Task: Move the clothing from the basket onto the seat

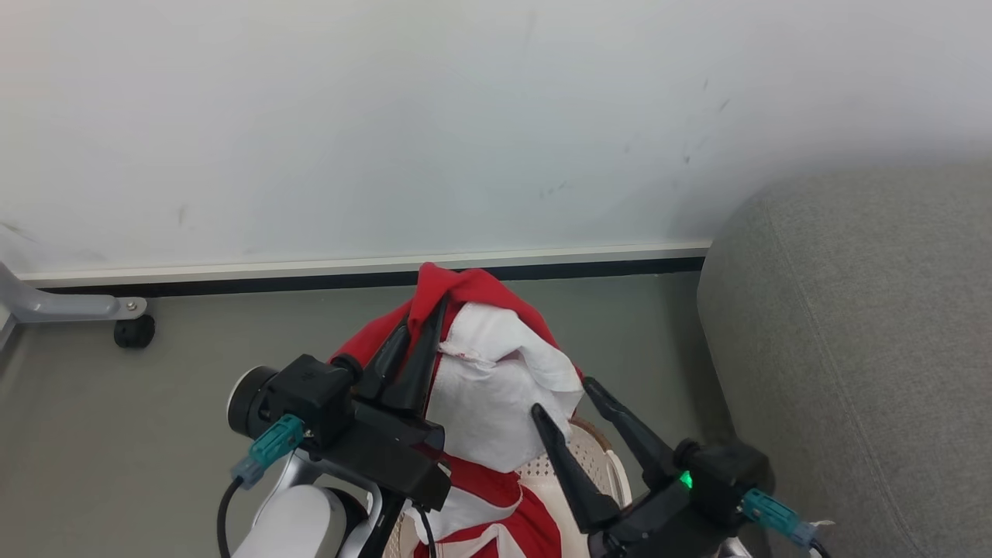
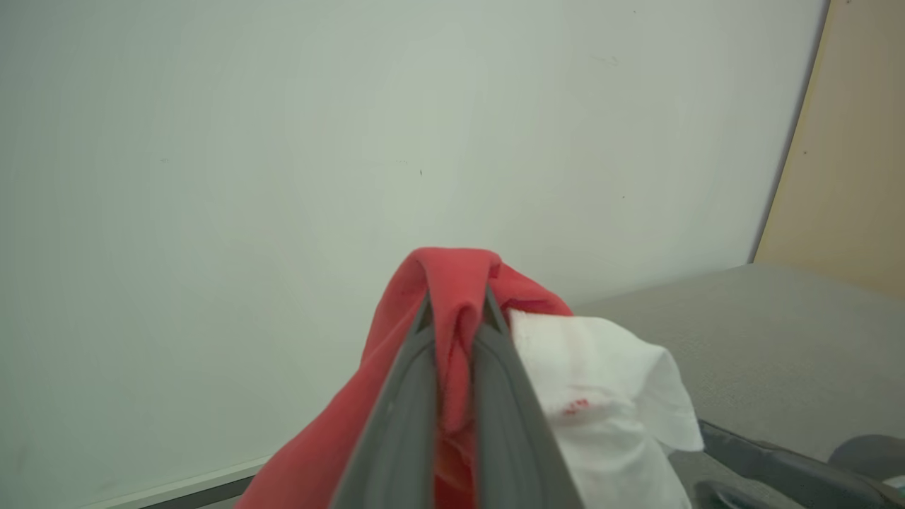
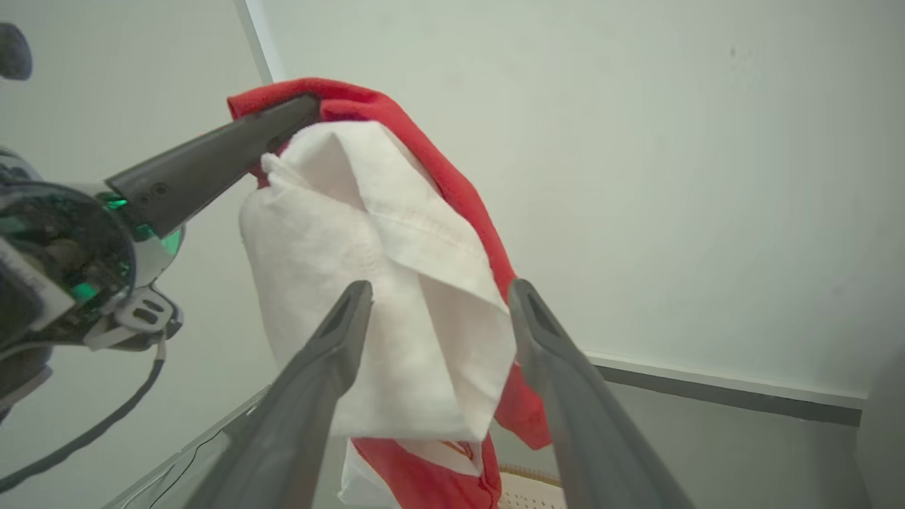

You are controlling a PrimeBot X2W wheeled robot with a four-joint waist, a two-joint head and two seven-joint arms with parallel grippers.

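Clamped the clothing (image 1: 496, 387) by one thin fold in the left gripper (image 1: 425, 318) over the basket (image 1: 601, 457), right gripper (image 1: 563, 395) open and moving; could have slipped short of the seat (image 1: 852, 349).

The left end effector (image 1: 425, 318) and the right end effector (image 1: 563, 395) each have 2 long, tapering dark-grey fingers on a boxy black wrist block. A teal connector (image 1: 271, 446) plugs into each block, the left one trailing a black cable (image 1: 225, 511), and a green light (image 1: 685, 480) glows on the right block. The left forearm (image 1: 298, 523) is a rounded white shell.
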